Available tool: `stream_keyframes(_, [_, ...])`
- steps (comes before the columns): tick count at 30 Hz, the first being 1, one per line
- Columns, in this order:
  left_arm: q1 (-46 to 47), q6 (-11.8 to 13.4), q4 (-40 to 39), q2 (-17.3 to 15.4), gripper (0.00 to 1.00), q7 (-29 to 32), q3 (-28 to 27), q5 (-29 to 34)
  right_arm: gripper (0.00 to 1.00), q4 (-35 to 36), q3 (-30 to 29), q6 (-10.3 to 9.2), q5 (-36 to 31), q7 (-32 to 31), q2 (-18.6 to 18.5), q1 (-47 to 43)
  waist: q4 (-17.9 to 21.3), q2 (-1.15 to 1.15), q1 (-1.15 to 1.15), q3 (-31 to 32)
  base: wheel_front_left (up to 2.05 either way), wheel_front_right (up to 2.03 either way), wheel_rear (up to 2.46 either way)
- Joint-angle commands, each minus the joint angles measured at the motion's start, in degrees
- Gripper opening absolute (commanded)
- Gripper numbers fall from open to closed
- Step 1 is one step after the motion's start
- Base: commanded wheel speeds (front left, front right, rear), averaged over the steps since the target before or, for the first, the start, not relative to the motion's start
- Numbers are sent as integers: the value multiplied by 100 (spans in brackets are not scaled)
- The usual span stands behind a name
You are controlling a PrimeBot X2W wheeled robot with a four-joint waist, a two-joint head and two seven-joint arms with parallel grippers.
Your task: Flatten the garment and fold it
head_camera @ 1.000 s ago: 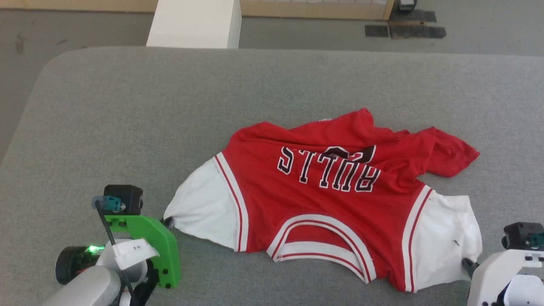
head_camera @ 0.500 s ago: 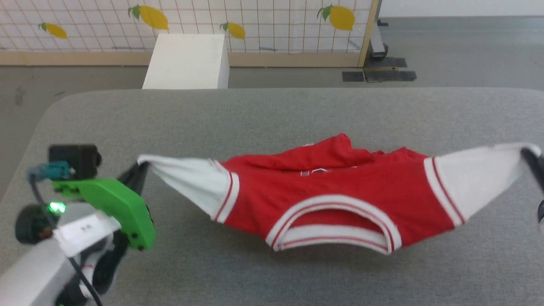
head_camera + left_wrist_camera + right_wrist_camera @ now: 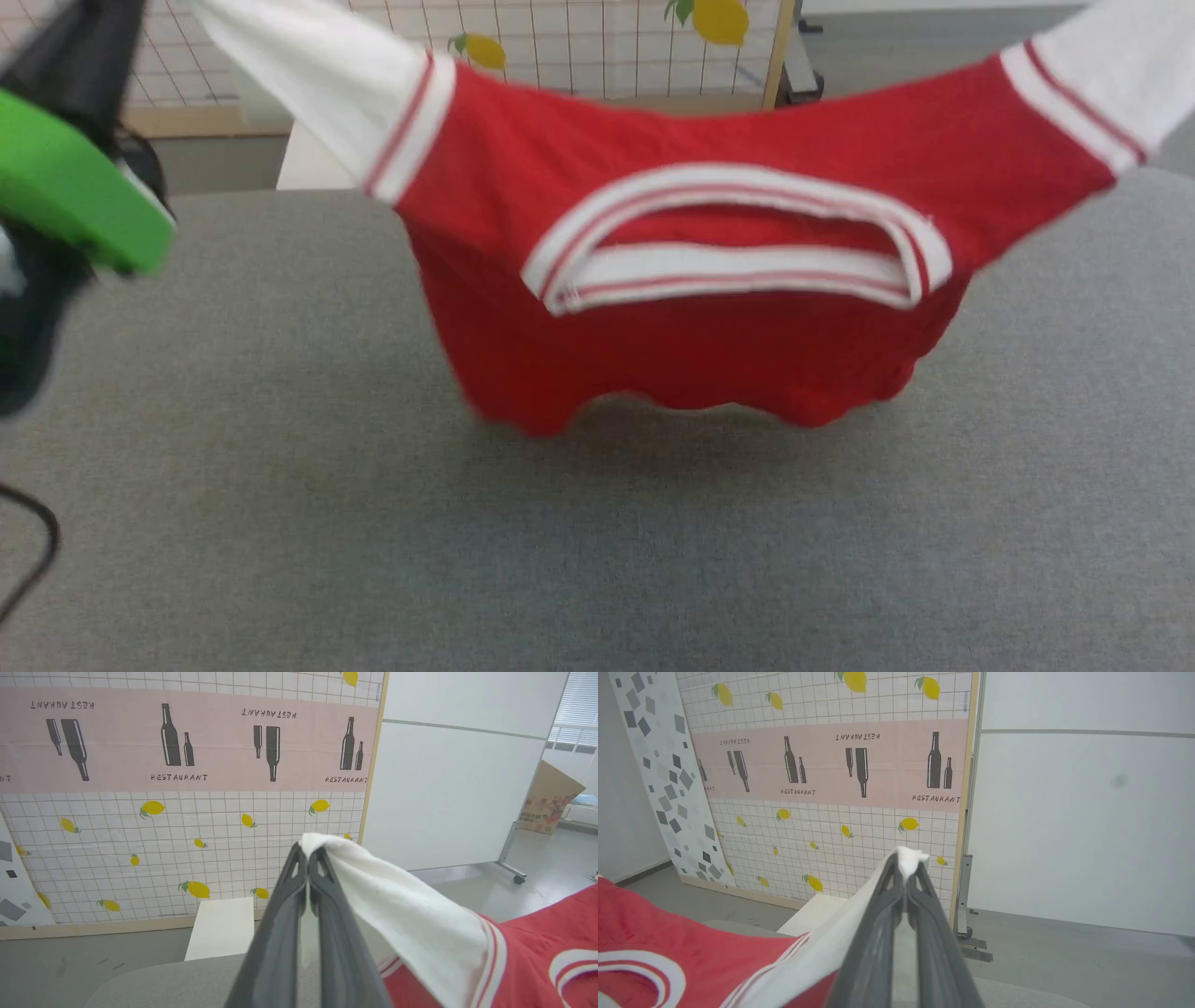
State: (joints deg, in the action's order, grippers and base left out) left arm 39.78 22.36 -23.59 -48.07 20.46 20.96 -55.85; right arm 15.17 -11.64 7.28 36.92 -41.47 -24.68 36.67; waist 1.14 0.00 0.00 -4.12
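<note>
Both sleeves pinched by left tool, right tool; garment hangs over table, white box beyond.

**"RESTAURANT" along the wall band**

The pink band of the wall panel carried the word "RESTAURANT" several times beside bottle drawings, some upright, others reversed. A cardboard box bore print too small to read.

The garment is blurred, sleeve ends cut off at top.
</note>
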Motion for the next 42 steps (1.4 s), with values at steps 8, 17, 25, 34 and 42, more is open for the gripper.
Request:
stream_keyframes(8, [2507,-950,1805,384,0,252,257,334,0,-1514,1056,21,-107,658,-462,2426,126,0,0,-1175,0,0,0])
stream_keyframes(17, [4991,-1598,4223,1087,0,85,605,979,0,-3466,2093,21,-280,1622,-483,4799,218,0,0,-2159,0,0,0])
stream_keyframes(25, [6473,-1864,5693,1548,0,-526,671,1372,0,-4980,2604,21,-333,2498,-356,6163,204,0,0,-2739,0,0,0])
stream_keyframes(34, [6663,-2124,6671,2006,0,-1000,781,1358,0,-5926,3041,21,-106,3038,-86,6431,14,0,0,-3066,0,0,0])
stream_keyframes(42, [5268,-2176,7031,2270,0,-1329,897,1129,0,-6197,3686,21,231,3094,-49,5353,-177,0,0,-2809,0,0,0])
